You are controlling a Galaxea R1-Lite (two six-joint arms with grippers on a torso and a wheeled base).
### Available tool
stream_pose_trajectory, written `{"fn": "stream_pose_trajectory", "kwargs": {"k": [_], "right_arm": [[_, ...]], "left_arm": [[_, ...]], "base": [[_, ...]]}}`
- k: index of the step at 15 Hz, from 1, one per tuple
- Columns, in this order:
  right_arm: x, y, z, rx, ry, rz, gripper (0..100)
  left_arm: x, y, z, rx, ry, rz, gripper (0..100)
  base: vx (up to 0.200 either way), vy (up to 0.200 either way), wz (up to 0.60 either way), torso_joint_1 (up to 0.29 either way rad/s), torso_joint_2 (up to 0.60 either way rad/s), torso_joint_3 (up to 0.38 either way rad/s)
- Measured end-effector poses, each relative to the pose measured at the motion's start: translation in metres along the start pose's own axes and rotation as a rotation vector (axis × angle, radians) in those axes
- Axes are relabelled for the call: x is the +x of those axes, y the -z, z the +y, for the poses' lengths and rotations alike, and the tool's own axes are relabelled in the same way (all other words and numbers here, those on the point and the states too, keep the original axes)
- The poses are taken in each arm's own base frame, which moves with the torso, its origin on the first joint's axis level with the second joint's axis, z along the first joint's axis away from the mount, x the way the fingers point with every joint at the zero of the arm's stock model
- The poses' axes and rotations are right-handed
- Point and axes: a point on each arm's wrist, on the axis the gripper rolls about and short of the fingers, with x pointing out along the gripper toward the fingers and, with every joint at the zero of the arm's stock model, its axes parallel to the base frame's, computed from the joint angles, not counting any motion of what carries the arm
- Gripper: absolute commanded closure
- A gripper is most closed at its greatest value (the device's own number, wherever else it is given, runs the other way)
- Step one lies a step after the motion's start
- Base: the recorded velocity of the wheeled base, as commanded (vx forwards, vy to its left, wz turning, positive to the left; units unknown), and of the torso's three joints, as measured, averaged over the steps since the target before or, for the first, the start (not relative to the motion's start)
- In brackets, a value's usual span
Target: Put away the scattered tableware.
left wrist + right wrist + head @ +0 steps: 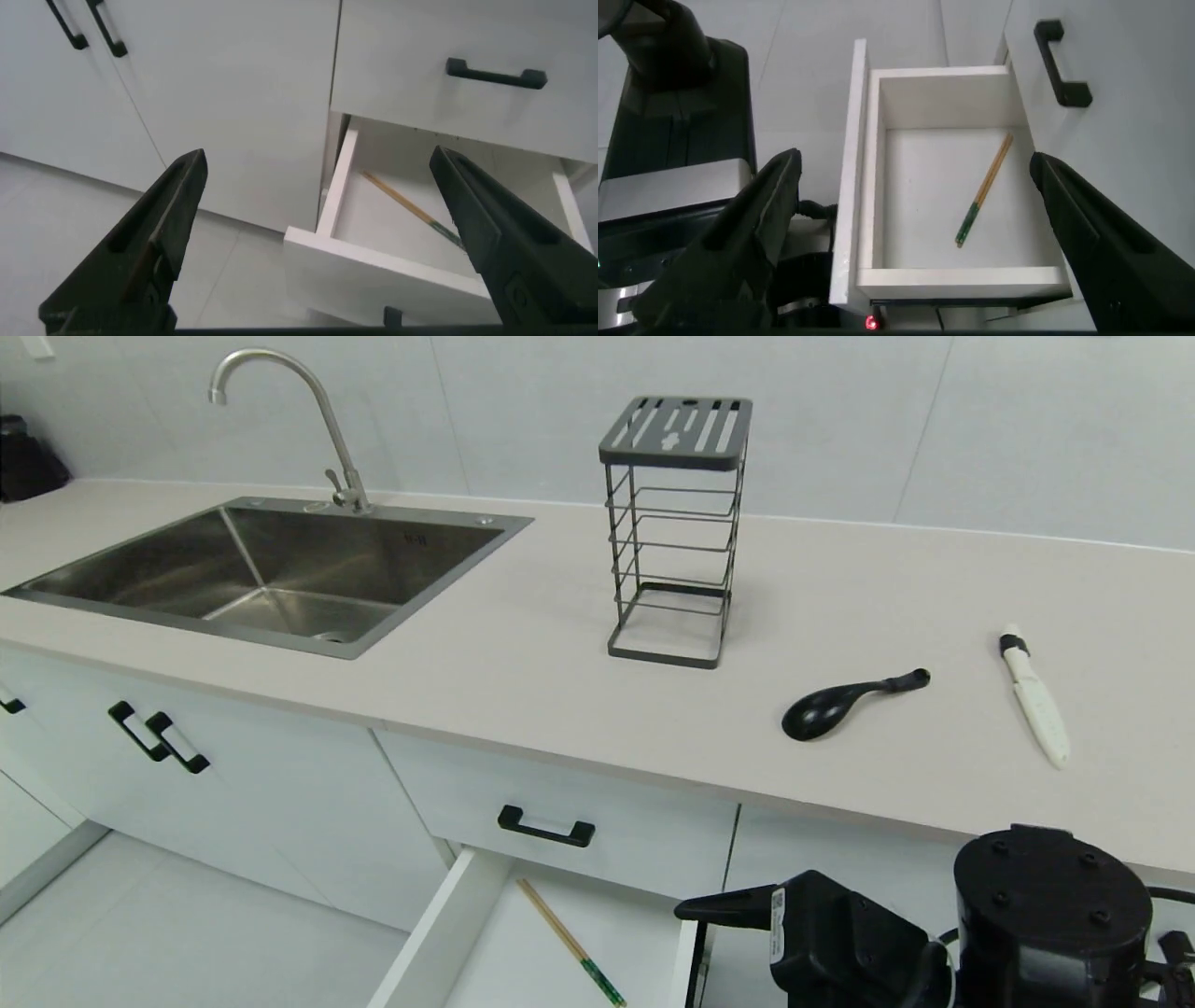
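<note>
Chopsticks [983, 191], thin pale wood with green-painted ends, are lying slantwise on the smooth white floor of the pulled-out drawer [862, 168], directly beneath the right tool [915, 243]. That tool is hanging above the drawer and facing more sideways than down. Its two black wedge-shaped fingers [747, 233] are spreading wide with nothing between them. The drawer's walls are ringing the chopsticks with bare floor on every side.

The left tool [327, 243] is sitting low in front of the cabinets, off the drawer's left front corner and angling toward it. Its fingers [149, 243] are likewise standing far apart and gripping nothing.

Just above the open drawer, a closed drawer front is showing a squared black handle [545, 826].

Higher and farther from both tools, the matt beige worktop [523, 663] is carrying the rest of the tableware. A glossy black spoon [845, 703] is lying with its bowl toward the front edge. Well apart from it, to the right, a slim cream-white knife [1034, 698] is lying with a black band at its far end. Bare surface is surrounding both.

Behind and left of the spoon, a tall dark wire rack [674, 532] with a flat slotted top is standing upright. Farther left, a steel sink [280, 551] and its curved tap [325, 420] are sitting against the tiled wall.
</note>
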Motion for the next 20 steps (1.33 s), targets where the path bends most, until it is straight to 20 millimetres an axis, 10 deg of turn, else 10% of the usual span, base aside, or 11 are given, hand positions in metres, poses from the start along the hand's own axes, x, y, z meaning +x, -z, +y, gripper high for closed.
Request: {"fn": "stream_pose_trajectory", "kwargs": {"k": [20], "right_arm": [[0.022,-0.02,-0.048,0.114,0.007,0.245,0]], "left_arm": [[0.0,0.0,0.0,0.0,0.0,-0.002,0]], "base": [[0.0,0.0,0.0,0.287,-0.5,-0.238]]}}
